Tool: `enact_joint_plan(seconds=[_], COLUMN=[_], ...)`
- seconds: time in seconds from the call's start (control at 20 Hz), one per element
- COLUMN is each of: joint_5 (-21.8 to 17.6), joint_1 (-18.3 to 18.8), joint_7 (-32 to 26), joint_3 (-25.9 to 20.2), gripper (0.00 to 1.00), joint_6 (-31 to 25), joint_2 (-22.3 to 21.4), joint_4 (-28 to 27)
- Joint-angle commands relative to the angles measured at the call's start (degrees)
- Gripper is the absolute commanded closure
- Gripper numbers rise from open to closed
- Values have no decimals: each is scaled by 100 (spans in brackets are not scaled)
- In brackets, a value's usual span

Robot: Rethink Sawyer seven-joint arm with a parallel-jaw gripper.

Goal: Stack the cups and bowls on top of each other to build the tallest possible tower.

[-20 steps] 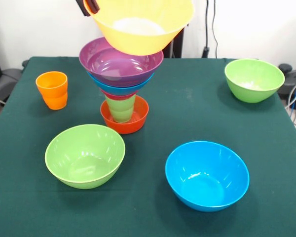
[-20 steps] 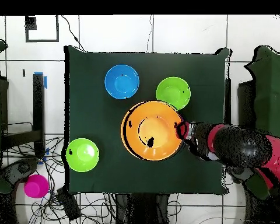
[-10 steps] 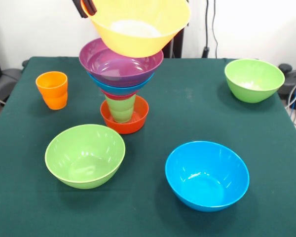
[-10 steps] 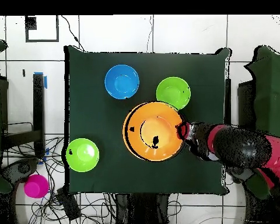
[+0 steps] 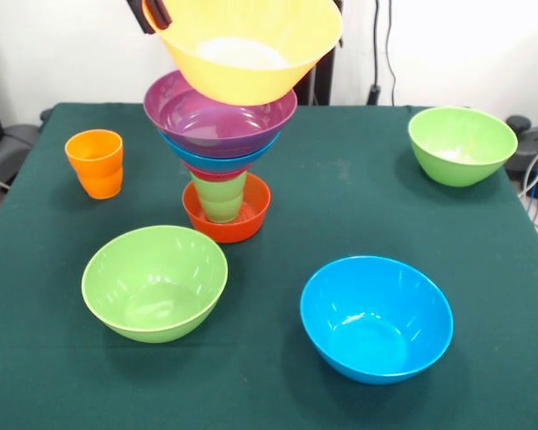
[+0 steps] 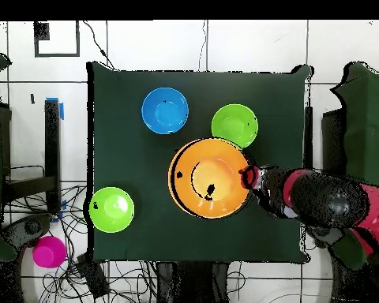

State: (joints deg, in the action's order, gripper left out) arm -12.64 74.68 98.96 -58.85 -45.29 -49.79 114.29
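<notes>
The tower (image 5: pixel 220 152) stands on the table: a red-orange bowl (image 5: pixel 242 224) at the base, a light green cup (image 5: pixel 220 195) in it, then small pink, blue and purple bowls (image 5: pixel 217 121) widening upward. A very large orange bowl (image 5: pixel 247 49) hangs tilted just over the purple one. I cannot tell whether they touch. My gripper (image 5: pixel 154 12) is shut on the large bowl's rim at the top left. From overhead, the large bowl (image 6: pixel 210 177) hides the tower, with the gripper (image 6: pixel 250 177) at its right rim. An orange cup (image 5: pixel 96 163) stands alone at the left.
Loose bowls sit around the tower: a lime green bowl (image 5: pixel 154 282) front left, a blue bowl (image 5: pixel 377 318) front right, another green bowl (image 5: pixel 462 145) at the far right. A pink object (image 6: pixel 48 252) lies off the table among cables.
The large orange bowl and the gripper have shifted slightly left in the front view and right in the overhead view, staying above the tower. Nothing else moved.
</notes>
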Motion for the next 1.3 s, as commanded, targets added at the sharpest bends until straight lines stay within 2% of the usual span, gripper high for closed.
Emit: enact_joint_plan(seconds=[0.05, 0.9, 1.3], joint_5=[-441, -748, -755], joint_1=[-93, -72, -42], joint_7=[-1026, -1145, -1085], joint_3=[-46, -29, -53], gripper=[100, 100, 100], joint_6=[-258, -327, -351], joint_2=[322, 527, 568], joint_4=[-235, -571, -550])
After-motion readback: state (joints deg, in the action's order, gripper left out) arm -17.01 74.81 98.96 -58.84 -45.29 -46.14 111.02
